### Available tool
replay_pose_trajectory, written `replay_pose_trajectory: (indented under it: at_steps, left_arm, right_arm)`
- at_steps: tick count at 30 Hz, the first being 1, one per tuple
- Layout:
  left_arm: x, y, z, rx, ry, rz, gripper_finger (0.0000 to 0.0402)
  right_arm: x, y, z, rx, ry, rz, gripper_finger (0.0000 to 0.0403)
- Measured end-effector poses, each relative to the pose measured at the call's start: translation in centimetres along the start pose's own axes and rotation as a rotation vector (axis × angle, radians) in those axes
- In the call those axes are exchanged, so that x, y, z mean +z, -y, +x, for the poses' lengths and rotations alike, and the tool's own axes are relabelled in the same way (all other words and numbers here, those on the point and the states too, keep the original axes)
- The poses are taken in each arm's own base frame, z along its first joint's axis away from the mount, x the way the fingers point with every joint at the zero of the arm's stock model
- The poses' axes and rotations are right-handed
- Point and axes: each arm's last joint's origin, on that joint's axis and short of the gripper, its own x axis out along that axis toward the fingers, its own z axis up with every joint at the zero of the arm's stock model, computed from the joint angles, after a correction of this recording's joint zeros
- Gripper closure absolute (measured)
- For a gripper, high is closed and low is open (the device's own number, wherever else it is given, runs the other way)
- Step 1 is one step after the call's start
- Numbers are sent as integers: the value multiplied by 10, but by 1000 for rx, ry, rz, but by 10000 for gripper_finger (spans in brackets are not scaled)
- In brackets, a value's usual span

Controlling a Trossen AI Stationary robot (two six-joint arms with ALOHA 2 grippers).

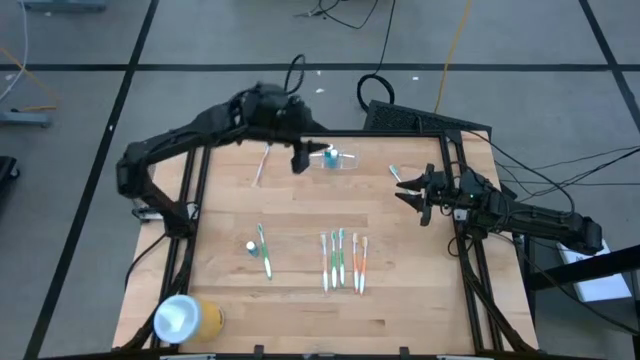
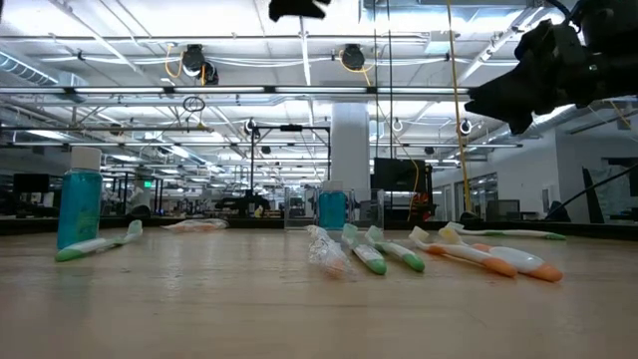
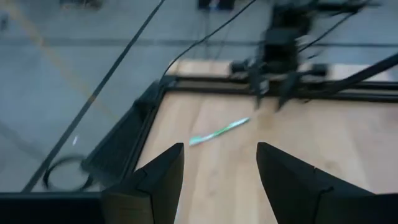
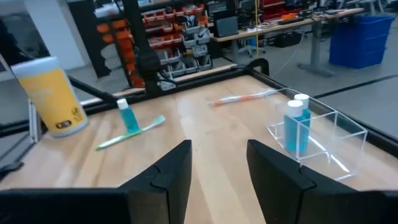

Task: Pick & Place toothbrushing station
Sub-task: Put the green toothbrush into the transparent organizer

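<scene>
yellow cylinder [image 1: 188, 318]: standing upright at the table's [image 1: 300, 215] near left corner, white round end showing, well apart from both grippers.
left gripper [image 1: 303, 157]: hovering over the far edge of the table, jaws standing apart, gripping nothing; bare wood showing between its fingers [image 3: 152, 186] in the left wrist view.
small blue bottle [image 1: 251, 246]: standing beside a green-and-white toothbrush [image 1: 265, 251], nearer the camera than the left jaws.
toothbrushing station [image 1: 338, 158]: clear oblong holder sitting on the table's far edge, just right of the left jaws and not touching them; a blue bottle with white cap [image 4: 296, 127] standing inside it, seen in the right wrist view ahead of the right jaws.
toothbrush row [image 1: 343, 259]: several green, white and orange brushes lying side by side, between the two grippers and nearer the camera.
lone toothbrush [image 1: 395, 172]: lying near the far right edge, just left of the right jaws.
right gripper [image 1: 418, 193]: hanging above the table's right side, jaws released and parted, holding nothing.
</scene>
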Motion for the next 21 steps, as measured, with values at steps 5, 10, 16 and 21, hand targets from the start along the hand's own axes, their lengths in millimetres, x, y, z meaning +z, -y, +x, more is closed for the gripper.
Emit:
replay_pose_trajectory:
  at_steps: [5, 10, 16, 21]
  left_arm:
    - [-23, 22, -18, -36, 78, 38, 192]
    - [-63, 34, -35, -45, 133, 21, 192]
    - [-122, 52, -56, -148, 290, 18, 192]
    - [-167, 60, -76, -163, 364, -88, 192]
  right_arm:
    - [0, -1, -1, 42, -2, 23, 257]
    - [0, -1, -1, 45, -8, 34, 257]
    - [-2, -1, -1, 41, -25, 37, 257]
    - [-2, -1, -1, 40, -24, 37, 257]
